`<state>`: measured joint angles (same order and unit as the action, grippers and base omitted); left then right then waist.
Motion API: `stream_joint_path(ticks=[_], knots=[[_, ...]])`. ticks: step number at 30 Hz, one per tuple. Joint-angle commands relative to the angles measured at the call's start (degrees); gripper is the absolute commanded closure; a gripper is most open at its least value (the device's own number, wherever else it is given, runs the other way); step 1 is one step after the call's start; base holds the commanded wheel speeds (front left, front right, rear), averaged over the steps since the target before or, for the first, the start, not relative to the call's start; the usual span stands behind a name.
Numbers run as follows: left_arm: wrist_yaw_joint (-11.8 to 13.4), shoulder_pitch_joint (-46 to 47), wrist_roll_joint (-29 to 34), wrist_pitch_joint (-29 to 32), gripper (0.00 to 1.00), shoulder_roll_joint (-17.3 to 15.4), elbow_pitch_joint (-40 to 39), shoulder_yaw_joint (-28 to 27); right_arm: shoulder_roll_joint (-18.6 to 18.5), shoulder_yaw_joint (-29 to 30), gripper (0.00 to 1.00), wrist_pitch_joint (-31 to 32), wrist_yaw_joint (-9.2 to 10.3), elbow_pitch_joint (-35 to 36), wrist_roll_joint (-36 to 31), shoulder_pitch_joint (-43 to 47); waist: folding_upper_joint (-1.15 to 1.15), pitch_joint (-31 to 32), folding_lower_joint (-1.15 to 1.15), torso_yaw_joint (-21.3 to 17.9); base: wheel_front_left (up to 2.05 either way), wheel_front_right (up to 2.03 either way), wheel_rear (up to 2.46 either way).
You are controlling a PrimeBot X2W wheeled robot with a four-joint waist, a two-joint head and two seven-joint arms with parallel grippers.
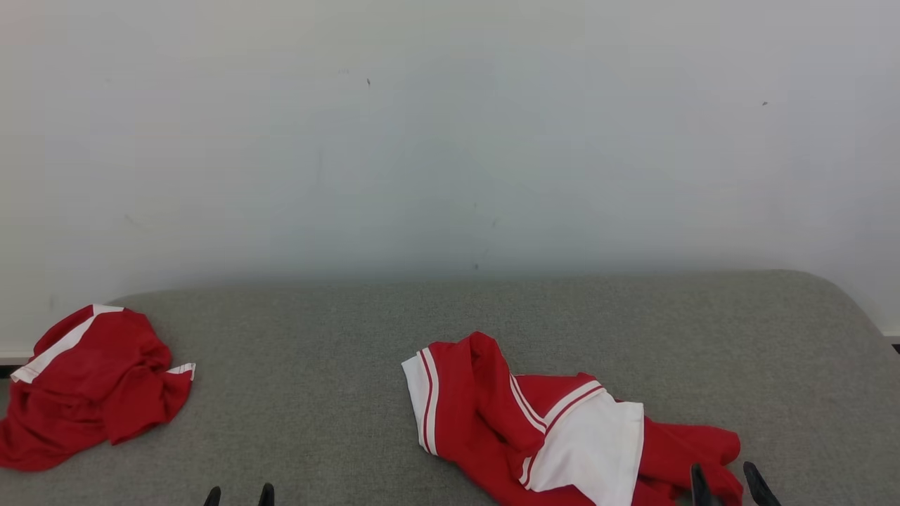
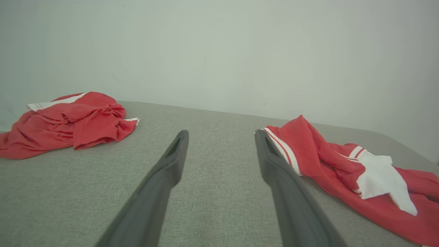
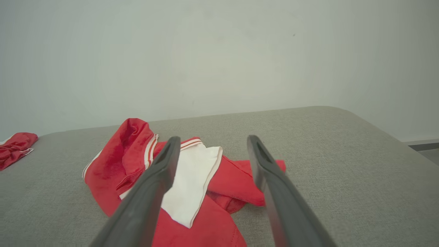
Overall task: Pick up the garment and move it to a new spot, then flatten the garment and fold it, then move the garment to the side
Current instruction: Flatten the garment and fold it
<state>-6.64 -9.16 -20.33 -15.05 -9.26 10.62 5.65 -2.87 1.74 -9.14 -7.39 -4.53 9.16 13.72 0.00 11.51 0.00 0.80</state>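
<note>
The garment is red, with white panels and thin white stripes along their edges. It lies crumpled and partly folded over itself on the near right part of the grey worktop. One white panel is on top, facing up.

Plain pale wall behind a grey desk.
The desk's woven fabric top has a rounded far corner; a pale skirting strip runs along the wall's foot.
</note>
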Motion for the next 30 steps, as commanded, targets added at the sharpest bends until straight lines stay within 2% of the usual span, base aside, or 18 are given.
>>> stream_joint_path(ticks=[1, 9, 21, 30], knots=[[-0.4, -0.5, 0.7, -0.2, 0.00, 0.3, 0.5, -0.4, 0.0, -0.3, 0.00, 0.0, -0.20, -0.1, 0.2, 0.0, 0.00, -0.2, 0.00, -0.1, 0.00, 0.00, 0.00], [-0.8, 0.3, 0.6, -0.2, 0.00, 1.2, 1.8, -0.5, 0.0, -0.5, 0.00, 0.3, -0.20, -0.1, -0.7, -0.7, 0.00, -0.8, 0.00, -0.3, 0.00, 0.00, 0.00], [-0.9, 1.5, -1.2, -0.2, 0.00, -0.1, 3.4, 1.2, 0.0, -0.7, 0.00, 0.6, -0.20, -0.1, -0.2, -1.2, 0.00, -1.0, 0.00, -0.7, 0.00, 0.00, 0.00], [-0.9, 5.7, -3.8, -0.2, 0.00, -3.2, 6.2, 9.3, 0.0, -1.4, 0.00, 1.5, -0.20, 0.9, -0.7, -2.0, 0.00, -2.3, 0.00, -4.1, 0.00, 0.00, 0.00]])
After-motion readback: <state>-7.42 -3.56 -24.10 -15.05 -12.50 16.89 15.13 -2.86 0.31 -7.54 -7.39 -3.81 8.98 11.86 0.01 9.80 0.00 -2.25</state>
